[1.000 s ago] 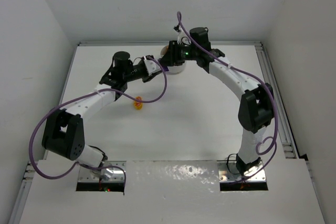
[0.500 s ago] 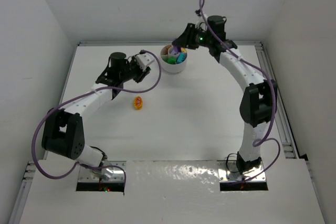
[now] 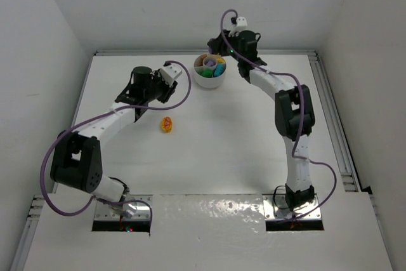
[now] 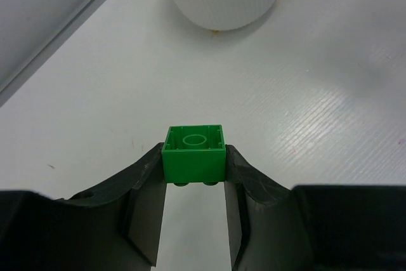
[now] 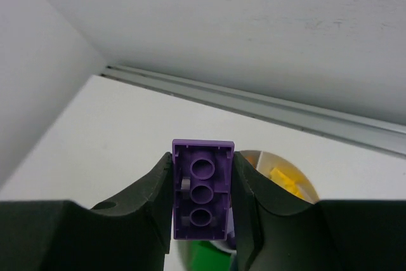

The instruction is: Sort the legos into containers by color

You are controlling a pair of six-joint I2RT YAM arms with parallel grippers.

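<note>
The left gripper (image 4: 193,157) clamps a small green plastic brick (image 4: 193,147). The right gripper (image 5: 203,172) clamps a flat purple plastic brick (image 5: 202,198) close above the round white divided dish (image 3: 209,82), at 12 o'clock on the white table (image 3: 241,144). The dish looks well filled, so I judge the sorting nearly finished. Only the top view shows a yellow-orange piece (image 3: 167,124) at 7 o'clock from the dish; only the left wrist view shows the left grip.

Both arms (image 3: 108,122) outstretched, jaws clamped

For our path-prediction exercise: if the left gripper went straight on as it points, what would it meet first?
Probably the near wall of the round white plastic dish; only bare table lies between, though depth is unclear.
</note>
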